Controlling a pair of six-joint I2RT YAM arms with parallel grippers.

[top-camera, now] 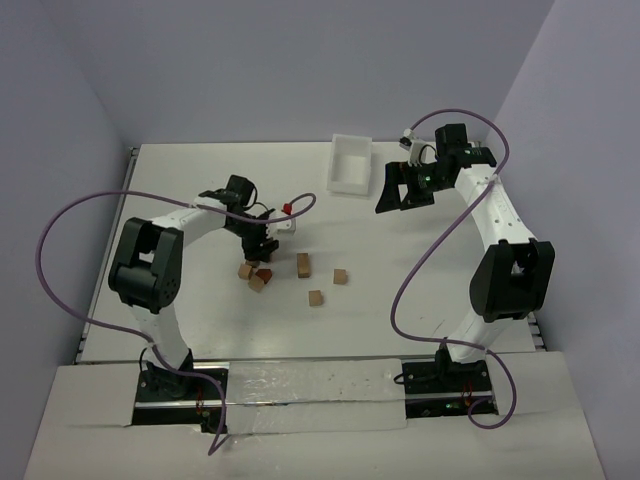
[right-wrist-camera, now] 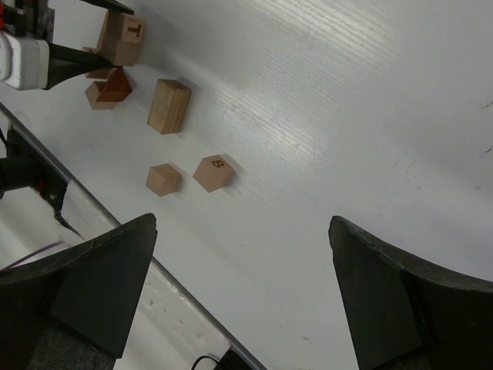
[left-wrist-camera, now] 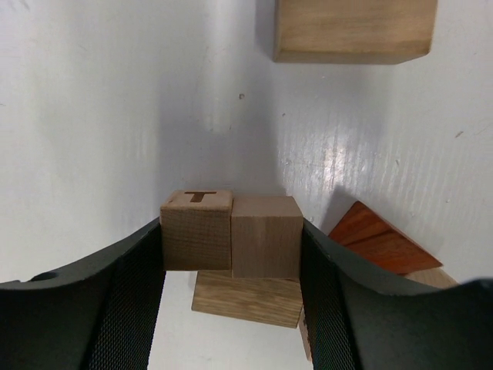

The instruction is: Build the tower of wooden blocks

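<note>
My left gripper (top-camera: 262, 243) (left-wrist-camera: 231, 240) is shut on two wooden cubes held side by side: a T-marked cube (left-wrist-camera: 197, 230) and a plain cube (left-wrist-camera: 266, 235). They hang just over a flat tan block (left-wrist-camera: 246, 299) on the table; I cannot tell whether they touch it. A reddish wedge (left-wrist-camera: 375, 241) lies right beside it. A longer tan block (top-camera: 303, 264) (left-wrist-camera: 350, 29) lies farther on. Two loose cubes (top-camera: 341, 276) (top-camera: 316, 297) sit to the right. My right gripper (top-camera: 400, 188) (right-wrist-camera: 243, 262) is open, empty and high above the table, far from the blocks.
A white rectangular tray (top-camera: 351, 165) stands at the back centre, left of the right gripper. The right wrist view shows the 8-marked cube (right-wrist-camera: 213, 172), a plain cube (right-wrist-camera: 162, 179) and the table's near edge rail (right-wrist-camera: 177, 289).
</note>
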